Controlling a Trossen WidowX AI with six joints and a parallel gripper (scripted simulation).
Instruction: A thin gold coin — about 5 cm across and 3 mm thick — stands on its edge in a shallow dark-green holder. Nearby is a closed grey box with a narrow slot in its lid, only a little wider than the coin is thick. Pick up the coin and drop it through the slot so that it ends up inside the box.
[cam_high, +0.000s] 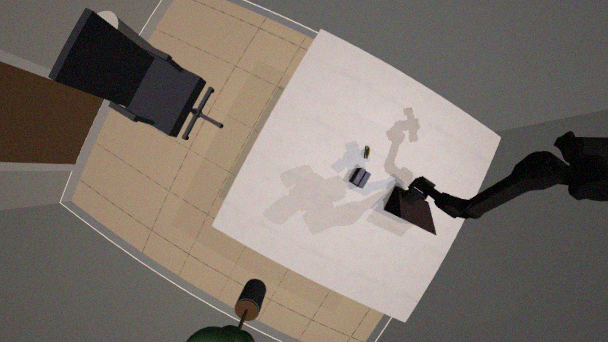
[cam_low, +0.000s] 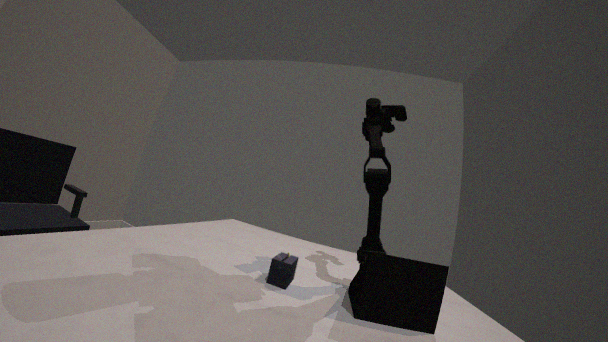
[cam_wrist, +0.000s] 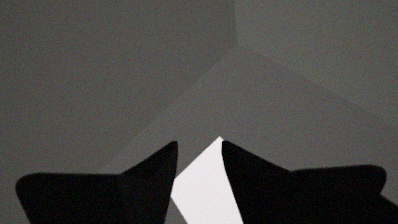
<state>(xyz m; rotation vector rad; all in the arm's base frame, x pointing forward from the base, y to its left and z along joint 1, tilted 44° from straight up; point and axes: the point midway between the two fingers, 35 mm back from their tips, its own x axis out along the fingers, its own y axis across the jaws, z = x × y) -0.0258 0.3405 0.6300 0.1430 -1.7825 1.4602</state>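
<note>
Gold thin coin (cam_high: 366, 151), beside grey slotted box (cam_high: 359, 177), looks rigid, slick: pinch flat faces; gripper (cam_wrist: 199, 150) half-closed, empty.

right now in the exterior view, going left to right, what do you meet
chair → grey box on the table → arm rising from its dark base block, with the gripper up at its top, holding nothing

Gold coin (cam_high: 366, 151) upright in its holder, closed grey box (cam_high: 359, 177) near it, apart
</note>
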